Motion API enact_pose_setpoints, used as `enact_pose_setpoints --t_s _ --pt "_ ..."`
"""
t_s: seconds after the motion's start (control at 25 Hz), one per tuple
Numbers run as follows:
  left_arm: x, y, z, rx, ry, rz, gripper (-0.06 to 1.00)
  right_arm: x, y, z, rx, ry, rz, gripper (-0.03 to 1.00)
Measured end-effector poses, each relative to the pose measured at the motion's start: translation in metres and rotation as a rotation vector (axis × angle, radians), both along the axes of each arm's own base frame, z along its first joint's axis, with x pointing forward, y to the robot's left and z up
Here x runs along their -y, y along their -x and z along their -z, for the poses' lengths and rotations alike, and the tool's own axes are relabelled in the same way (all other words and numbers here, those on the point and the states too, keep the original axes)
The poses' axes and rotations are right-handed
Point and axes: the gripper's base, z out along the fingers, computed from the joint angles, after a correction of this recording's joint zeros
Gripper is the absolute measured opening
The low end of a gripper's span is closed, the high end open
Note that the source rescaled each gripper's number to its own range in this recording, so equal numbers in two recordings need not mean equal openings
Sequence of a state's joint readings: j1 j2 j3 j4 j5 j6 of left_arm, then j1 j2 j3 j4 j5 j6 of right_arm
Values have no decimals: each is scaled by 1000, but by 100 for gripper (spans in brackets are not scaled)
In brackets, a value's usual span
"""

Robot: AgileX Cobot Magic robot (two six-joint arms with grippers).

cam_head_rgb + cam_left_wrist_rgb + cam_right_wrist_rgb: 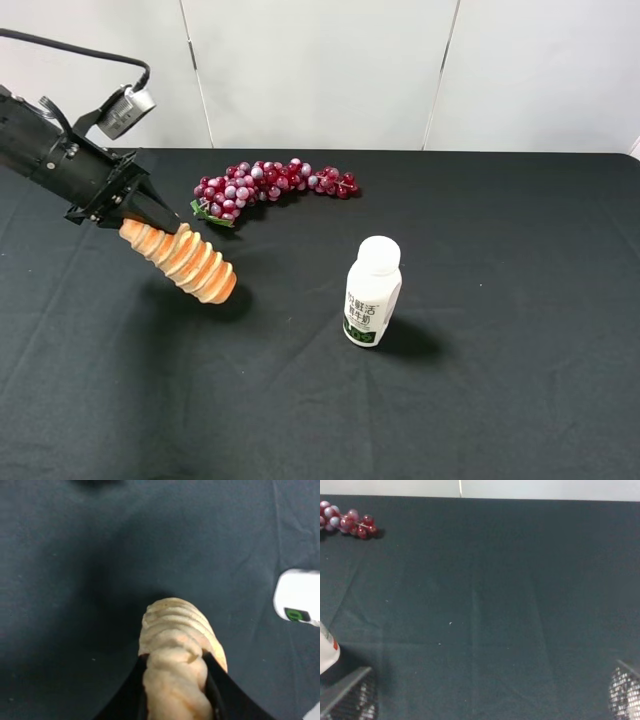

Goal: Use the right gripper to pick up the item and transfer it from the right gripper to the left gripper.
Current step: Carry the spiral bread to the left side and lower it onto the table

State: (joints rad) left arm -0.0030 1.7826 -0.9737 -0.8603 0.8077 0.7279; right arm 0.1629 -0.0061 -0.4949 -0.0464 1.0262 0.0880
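The golden-tan spiral bread roll [185,262] hangs tilted above the black table, held at its upper end by my left gripper [148,213], which reaches in from the left. In the left wrist view the black fingers [132,692] clamp both sides of the roll [175,640]. My right gripper [487,700] is out of the exterior high view. In the right wrist view its two mesh-padded fingertips [352,695] stand far apart at the frame's corners, with nothing between them.
A red grape bunch [270,185] lies at the back of the black-clothed table [520,400] and shows in the right wrist view [350,522]. A white milk bottle [372,292] stands upright near the middle, also seen in the left wrist view [297,602].
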Motion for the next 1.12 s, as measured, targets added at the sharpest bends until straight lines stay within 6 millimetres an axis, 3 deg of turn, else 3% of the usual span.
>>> enact_pose_setpoints --t_s 0.4,0.48,0.64,0.68,0.84,1.12 --pt "-7 -2 5 -10 -88 -46 0 0 0 0 0 0 0 100" --pt "-9 -1 7 -21 -120 -37 15 0 0 0 0 0 0 100" --pt "-12 -1 9 -51 -154 -84 79 0 0 0 0 0 0 100" --pt "-12 -1 9 -52 -155 -92 86 0 0 0 0 0 0 100" --pt "-13 -1 9 -58 -156 -103 98 0 0 0 0 0 0 100" --pt "-12 -2 2 -63 -153 -68 100 0 0 0 0 0 0 100"
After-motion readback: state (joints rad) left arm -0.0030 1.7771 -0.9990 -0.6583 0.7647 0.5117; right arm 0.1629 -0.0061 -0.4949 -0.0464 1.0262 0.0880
